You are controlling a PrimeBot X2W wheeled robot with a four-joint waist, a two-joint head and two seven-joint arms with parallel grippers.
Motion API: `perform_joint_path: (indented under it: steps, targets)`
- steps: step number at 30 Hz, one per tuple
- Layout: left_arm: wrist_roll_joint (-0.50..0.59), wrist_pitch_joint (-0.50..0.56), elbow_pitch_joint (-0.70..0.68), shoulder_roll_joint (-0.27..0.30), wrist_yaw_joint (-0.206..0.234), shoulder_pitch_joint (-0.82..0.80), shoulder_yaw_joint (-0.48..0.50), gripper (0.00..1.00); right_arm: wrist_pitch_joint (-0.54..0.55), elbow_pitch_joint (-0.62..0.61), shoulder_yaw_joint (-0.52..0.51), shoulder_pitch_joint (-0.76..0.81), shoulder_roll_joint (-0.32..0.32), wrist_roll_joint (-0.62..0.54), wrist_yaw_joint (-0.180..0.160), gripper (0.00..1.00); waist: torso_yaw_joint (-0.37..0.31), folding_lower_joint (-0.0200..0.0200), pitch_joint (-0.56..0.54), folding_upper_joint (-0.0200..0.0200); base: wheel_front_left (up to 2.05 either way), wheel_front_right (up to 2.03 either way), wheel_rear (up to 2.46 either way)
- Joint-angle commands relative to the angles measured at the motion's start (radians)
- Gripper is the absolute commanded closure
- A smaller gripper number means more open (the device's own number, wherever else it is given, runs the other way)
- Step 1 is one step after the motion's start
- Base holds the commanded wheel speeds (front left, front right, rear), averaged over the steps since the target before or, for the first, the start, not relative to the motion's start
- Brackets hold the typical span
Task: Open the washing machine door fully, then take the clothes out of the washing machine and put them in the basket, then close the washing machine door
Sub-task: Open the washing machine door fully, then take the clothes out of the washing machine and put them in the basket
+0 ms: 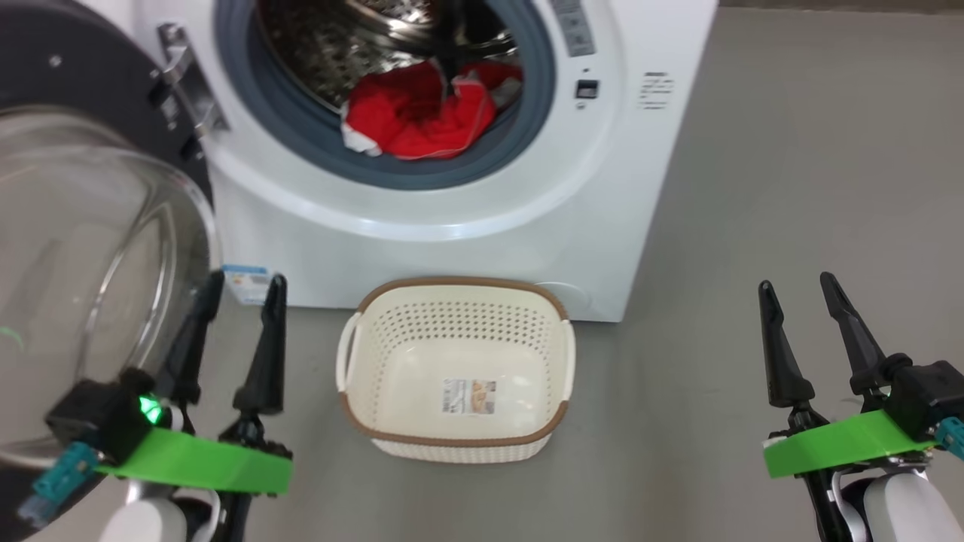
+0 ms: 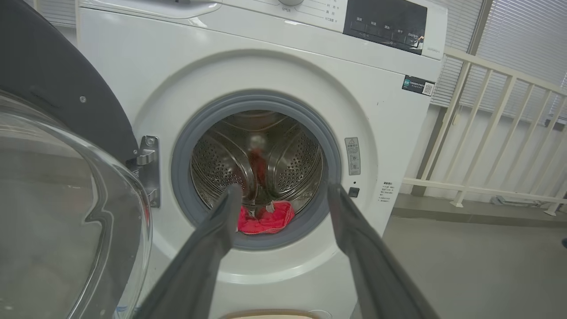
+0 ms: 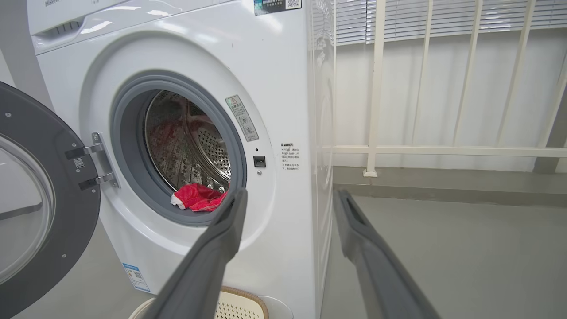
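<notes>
The white washing machine (image 1: 467, 233) stands ahead with its door (image 1: 90, 226) swung wide open to the left, glass bowl facing me. Red clothes (image 1: 422, 113) with white trim lie at the front of the steel drum, also in the left wrist view as clothes (image 2: 266, 218) and in the right wrist view as clothes (image 3: 197, 197). The cream basket (image 1: 456, 440) sits on the floor before the machine, with nothing in it. My left gripper (image 1: 245, 290) is open beside the door glass, left of the basket. My right gripper (image 1: 798, 286) is open over bare floor to the right.
Grey floor (image 1: 791, 188) spreads to the right of the machine. A cream railing (image 2: 496, 133) and window blinds stand behind and to the right of it. The door hinge (image 1: 181, 68) juts out at the opening's left edge.
</notes>
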Motion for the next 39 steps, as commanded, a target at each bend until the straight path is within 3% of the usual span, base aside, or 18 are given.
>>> perform_joint_path:
  steps: [1,18,39]
  targets:
    - [0.005,-0.016,-0.004,0.032,-0.005,0.004,0.028,0.0,-0.006,-0.036,0.025,0.006,0.0,-0.011,0.006,0.0,-0.055,0.0,-0.031,0.0,0.0,0.0,0.0]
    - [-0.001,-0.063,0.139,0.072,-0.005,0.069,-0.026,0.0,-0.006,-0.119,0.035,0.075,0.001,-0.001,0.006,0.0,-0.152,0.0,-0.071,0.0,0.0,0.0,0.0]
    - [0.1,-0.064,0.14,0.017,-0.006,0.185,0.081,0.0,-0.006,-0.12,0.038,0.162,-0.001,-0.015,0.006,0.0,-0.175,0.0,-0.131,0.0,0.0,0.0,0.0]
